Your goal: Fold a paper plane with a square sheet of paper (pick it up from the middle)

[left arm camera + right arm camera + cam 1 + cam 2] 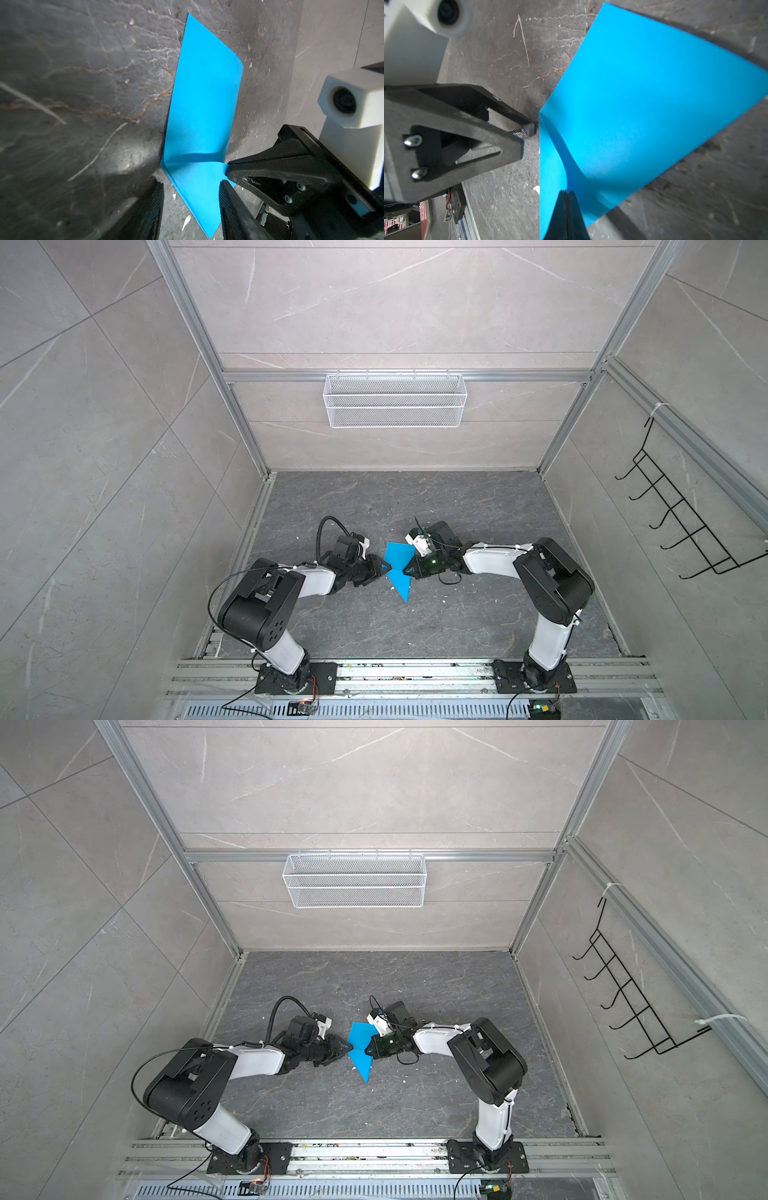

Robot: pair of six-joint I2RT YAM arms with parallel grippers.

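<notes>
Lengthwise far-to-near, blue sheet (399,556) tip nearward, right fingers (562,212) clamping it, left fingers (232,212) parted

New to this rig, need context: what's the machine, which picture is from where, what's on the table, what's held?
It's a two-armed robot; each arm ends in a two-finger gripper. Both top views look down from one overhead stereo camera; the other two come from cameras on the wrists. On the dark stone table is the square sheet of paper, bright blue, buckled at its middle. The right gripper is shut on that middle. The left gripper is open, fingers either side of the paper, not yet gripping.
</notes>
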